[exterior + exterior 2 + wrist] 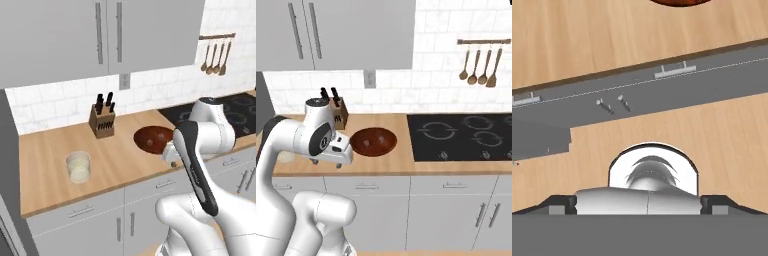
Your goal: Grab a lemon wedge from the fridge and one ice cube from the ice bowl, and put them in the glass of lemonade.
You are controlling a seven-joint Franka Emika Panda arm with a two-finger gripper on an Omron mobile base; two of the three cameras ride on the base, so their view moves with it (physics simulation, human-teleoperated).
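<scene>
1 ice bowl [152,138], 1 glass of lemonade [78,167]; gripper [171,156] state can't tell.

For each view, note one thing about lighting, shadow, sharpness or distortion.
Left base view: even flat light, the glass of lemonade slightly soft-edged. Right base view: no glare on the dark stovetop; the ice bowl evenly lit. Hand view: sharp wood grain, the counter edge runs tilted.

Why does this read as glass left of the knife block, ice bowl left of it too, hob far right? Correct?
Not quite. The ice bowl sits right of the knife block, between it and the hob; the left base view shows it. The glass is left of the block, and the hob is far right.
</scene>
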